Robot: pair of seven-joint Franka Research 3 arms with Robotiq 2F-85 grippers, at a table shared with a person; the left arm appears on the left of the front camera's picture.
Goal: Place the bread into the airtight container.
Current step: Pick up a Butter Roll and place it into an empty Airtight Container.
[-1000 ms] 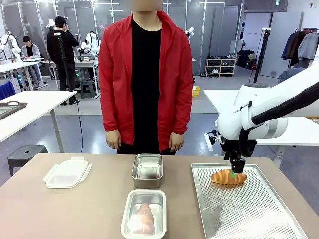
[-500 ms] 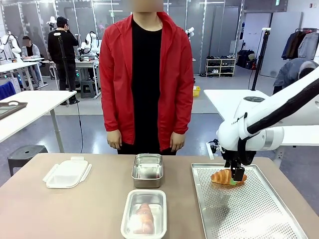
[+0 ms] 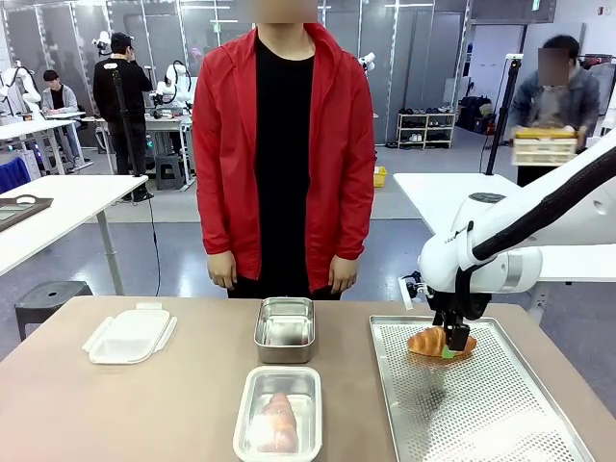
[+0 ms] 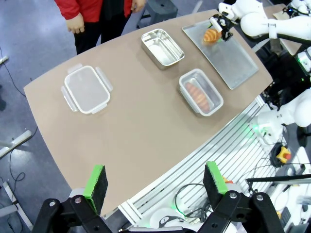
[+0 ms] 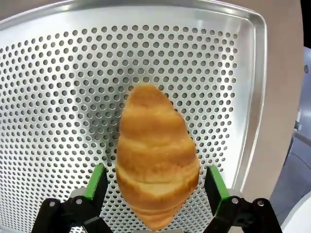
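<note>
- right gripper [image 5: 155,182] straddles the croissant [image 5: 155,150], jaws just beside its flanks, not yet pinching.
- croissant lies on the perforated tray [image 5: 58,73]; likely light, flaky, crushable, so grip the thick middle gently.
- left gripper [image 4: 153,179] hangs wide, empty.

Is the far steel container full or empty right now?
Empty: the far container shows only a bare metal floor in the front and left wrist views.

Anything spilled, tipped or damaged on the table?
Nothing stands out. The croissant lies whole on the perforated tray, straddled by the right gripper; the steel container and the clear container sit upright, the lid flat.
</note>
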